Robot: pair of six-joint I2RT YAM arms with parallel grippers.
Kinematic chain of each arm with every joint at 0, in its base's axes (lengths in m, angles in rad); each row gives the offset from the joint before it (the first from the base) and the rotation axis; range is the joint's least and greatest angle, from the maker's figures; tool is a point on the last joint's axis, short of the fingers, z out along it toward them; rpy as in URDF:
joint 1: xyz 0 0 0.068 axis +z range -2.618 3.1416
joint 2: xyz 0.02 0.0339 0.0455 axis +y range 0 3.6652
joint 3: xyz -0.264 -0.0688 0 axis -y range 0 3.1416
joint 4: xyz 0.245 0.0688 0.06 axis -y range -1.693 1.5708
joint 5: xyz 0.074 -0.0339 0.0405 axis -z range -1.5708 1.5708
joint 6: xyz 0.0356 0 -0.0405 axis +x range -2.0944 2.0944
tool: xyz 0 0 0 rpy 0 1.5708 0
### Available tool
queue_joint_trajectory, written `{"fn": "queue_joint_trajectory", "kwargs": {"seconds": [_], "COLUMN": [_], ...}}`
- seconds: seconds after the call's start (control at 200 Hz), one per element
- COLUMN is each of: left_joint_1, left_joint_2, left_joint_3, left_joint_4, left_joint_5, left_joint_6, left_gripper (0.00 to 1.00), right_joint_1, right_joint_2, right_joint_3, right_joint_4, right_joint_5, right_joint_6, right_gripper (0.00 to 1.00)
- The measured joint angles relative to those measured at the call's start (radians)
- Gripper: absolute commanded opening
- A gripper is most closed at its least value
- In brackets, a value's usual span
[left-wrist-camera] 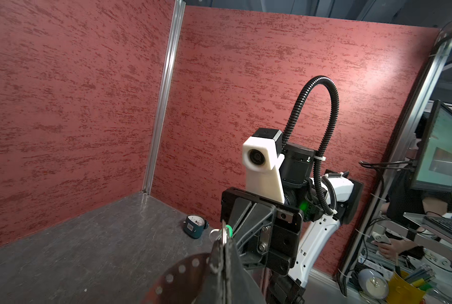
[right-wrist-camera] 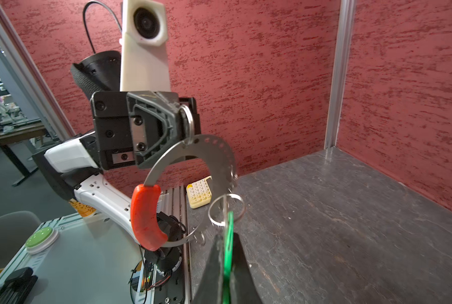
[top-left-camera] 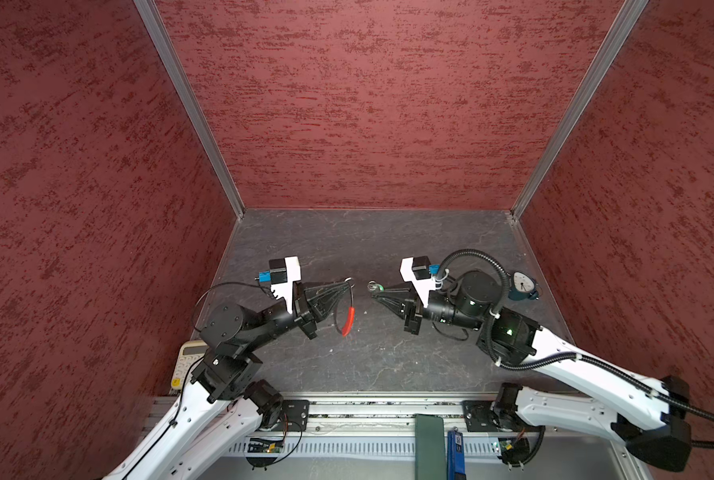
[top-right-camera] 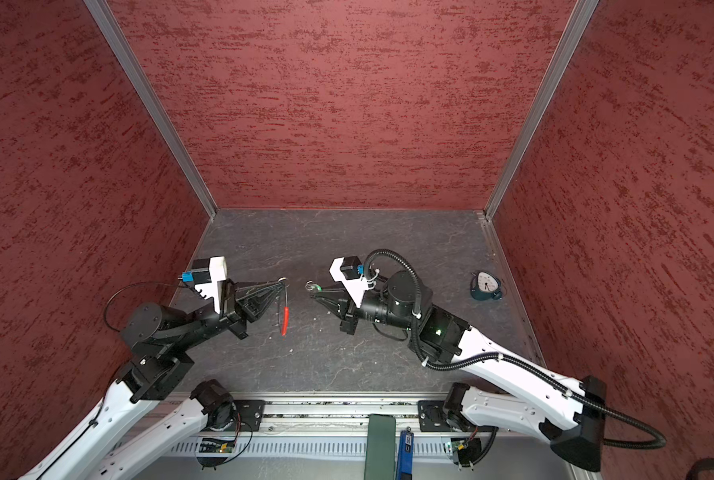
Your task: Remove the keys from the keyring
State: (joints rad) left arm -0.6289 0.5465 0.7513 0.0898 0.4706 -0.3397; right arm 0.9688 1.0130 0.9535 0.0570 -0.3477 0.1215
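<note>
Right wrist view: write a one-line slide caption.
Left hand holds the red-sleeved keyring aloft; right hand grips the green key, detached from it.

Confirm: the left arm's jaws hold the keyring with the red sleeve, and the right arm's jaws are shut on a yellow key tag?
Only the colour is off: the key tag in the right arm's jaws is green, not yellow, as the right wrist view shows. The left arm's jaws do hold the keyring with the red sleeve.
</note>
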Motion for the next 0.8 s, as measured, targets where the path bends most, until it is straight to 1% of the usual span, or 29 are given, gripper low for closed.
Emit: {"fn": "queue_joint_trajectory", "kwargs": {"seconds": [0.125,0.225,0.326,0.396,0.466,0.601,0.801], "left_joint_1": [0.000,0.000,0.000,0.000,0.000,0.000,0.000], "left_joint_2": [-0.019,-0.030,-0.039,-0.043,-0.045,-0.045,-0.045], "left_joint_3": [-0.006,-0.021,-0.035,-0.041,-0.047,-0.056,-0.082], "left_joint_4": [-0.031,-0.045,-0.057,-0.063,-0.064,-0.066,-0.066], "left_joint_5": [-0.082,-0.116,-0.137,-0.143,-0.150,-0.161,-0.166], "left_joint_6": [0.002,0.002,0.001,0.000,-0.001,-0.005,-0.015], "left_gripper": [0.00,0.00,0.00,0.00,0.00,0.00,0.00], "right_joint_1": [-0.070,-0.162,-0.247,-0.289,-0.307,-0.311,-0.311], "right_joint_2": [-0.005,0.001,0.042,0.102,0.177,0.332,0.528], "right_joint_3": [-0.046,-0.106,-0.170,-0.214,-0.250,-0.294,-0.302], "right_joint_4": [0.028,0.069,0.121,0.163,0.195,0.263,0.344], "right_joint_5": [-0.033,-0.069,-0.102,-0.121,-0.128,-0.146,-0.150], "right_joint_6": [0.046,0.101,0.155,0.193,0.224,0.273,0.313], "right_gripper": [0.00,0.00,0.00,0.00,0.00,0.00,0.00]}}
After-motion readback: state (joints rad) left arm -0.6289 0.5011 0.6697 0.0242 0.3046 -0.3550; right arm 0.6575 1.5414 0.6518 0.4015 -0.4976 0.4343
